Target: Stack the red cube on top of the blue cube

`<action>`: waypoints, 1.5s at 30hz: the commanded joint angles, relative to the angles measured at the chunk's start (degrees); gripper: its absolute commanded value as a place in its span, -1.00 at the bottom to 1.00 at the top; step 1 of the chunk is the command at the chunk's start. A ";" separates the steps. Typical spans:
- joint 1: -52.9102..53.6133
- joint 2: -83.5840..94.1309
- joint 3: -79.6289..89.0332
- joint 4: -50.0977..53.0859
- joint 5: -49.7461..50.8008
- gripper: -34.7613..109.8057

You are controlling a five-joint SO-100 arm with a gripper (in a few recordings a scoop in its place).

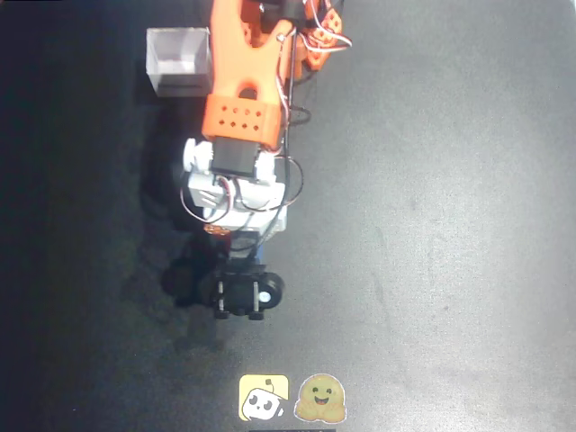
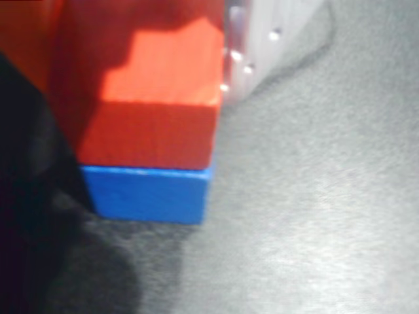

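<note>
Gripper (image 1: 236, 270) sat mid-desk, toward near edge; grip state could not be told. Red cube (image 2: 154, 111) rested flush on blue cube (image 2: 147, 193), white finger (image 2: 262, 46) just beside. Risk: retreating finger dragging red cube off, toppling stack.

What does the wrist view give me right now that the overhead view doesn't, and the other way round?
Wrist view: the red cube sits on the blue cube, edges roughly flush, with a pale finger beside the red cube's right face.

Overhead view: the orange arm reaches down the picture, covering the stack; a white open box sits upper left, two stickers at the bottom edge.

Both: the dark table.
</note>
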 commanded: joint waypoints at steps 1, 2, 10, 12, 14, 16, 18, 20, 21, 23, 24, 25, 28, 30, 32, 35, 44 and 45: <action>-0.18 1.14 -0.18 0.44 0.26 -0.37; -0.26 1.14 -0.26 0.44 0.26 -0.36; -0.35 1.23 -0.35 0.44 0.35 -0.33; -0.35 1.23 -0.44 0.44 0.35 -0.33; -0.35 1.32 -0.44 0.44 0.35 -0.33; -0.35 1.41 -0.44 0.44 0.35 -0.32; -0.18 1.58 -0.44 0.44 0.35 -0.32; -0.09 1.76 -0.35 0.44 0.35 -0.30; -0.09 1.85 -0.26 0.44 0.35 -0.30; -0.35 2.11 -0.26 0.44 0.35 -0.28; -0.35 2.20 -0.35 0.44 0.35 -0.28; -0.35 2.29 -0.35 0.44 0.35 -0.28; -0.35 2.64 -0.18 0.44 0.35 -0.25; -0.35 2.64 -0.18 0.44 0.35 -0.25; -0.26 2.64 -0.18 0.44 0.35 -0.25; -0.35 2.81 -0.18 0.44 0.35 -0.25; -1.49 7.82 -0.62 0.44 0.44 -0.24; -1.58 8.88 -0.44 0.44 0.44 -0.24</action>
